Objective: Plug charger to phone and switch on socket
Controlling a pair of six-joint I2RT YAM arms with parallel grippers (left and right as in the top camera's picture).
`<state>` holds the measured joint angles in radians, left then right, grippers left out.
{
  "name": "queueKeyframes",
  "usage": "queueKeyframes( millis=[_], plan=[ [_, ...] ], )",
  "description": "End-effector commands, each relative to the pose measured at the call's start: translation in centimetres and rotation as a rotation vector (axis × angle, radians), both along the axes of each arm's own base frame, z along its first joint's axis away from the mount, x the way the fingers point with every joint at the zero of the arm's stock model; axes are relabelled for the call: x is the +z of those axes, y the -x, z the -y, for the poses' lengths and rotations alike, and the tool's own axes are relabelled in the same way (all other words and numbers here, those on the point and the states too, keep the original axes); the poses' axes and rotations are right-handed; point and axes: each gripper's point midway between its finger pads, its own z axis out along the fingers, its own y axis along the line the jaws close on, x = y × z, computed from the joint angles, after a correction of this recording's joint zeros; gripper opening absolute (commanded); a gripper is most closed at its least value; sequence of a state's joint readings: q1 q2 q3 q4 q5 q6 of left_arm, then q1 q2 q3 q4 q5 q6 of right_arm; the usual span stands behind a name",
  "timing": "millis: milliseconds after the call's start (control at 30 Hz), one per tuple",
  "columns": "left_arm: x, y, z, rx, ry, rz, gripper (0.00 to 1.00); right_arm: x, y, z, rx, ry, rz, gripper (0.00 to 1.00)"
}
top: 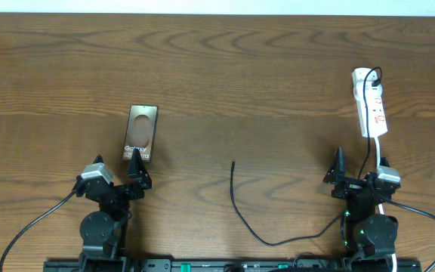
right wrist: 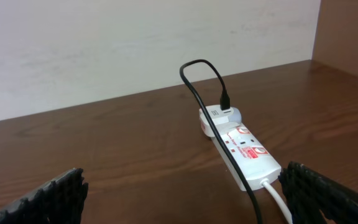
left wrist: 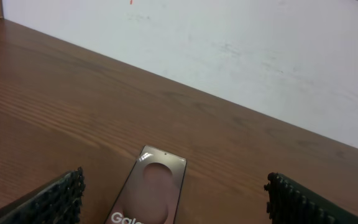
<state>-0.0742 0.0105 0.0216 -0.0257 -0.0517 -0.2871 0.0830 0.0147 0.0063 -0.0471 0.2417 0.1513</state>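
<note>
The phone lies flat on the wooden table at the left; it also shows in the left wrist view, with "Gal" lettering at the frame's bottom. My left gripper is open just in front of the phone, its fingers either side of it in the wrist view. The charger cable runs from the socket down past my right arm, and its free tip lies mid-table. The socket with its black plug shows in the right wrist view. My right gripper is open and empty, short of the socket.
The socket's white cord runs toward my right arm base. A pale wall stands behind the table's far edge. Bare wood lies between the phone and the cable tip.
</note>
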Motion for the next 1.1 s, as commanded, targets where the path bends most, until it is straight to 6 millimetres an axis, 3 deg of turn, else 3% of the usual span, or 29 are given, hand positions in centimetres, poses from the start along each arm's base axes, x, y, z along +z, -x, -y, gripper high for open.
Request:
queueKeyframes(
  millis=[0, 1067],
  plan=[
    [-1.71, 0.11, -0.27, 0.015, -0.02, -0.052, 0.92, 0.01, 0.04, -0.09, 0.002, 0.01, 0.0, 0.99],
    [-1.86, 0.09, -0.27, 0.015, -0.021, -0.059, 0.91, 0.01, 0.04, -0.09, 0.002, 0.011, 0.0, 0.99]
  ],
)
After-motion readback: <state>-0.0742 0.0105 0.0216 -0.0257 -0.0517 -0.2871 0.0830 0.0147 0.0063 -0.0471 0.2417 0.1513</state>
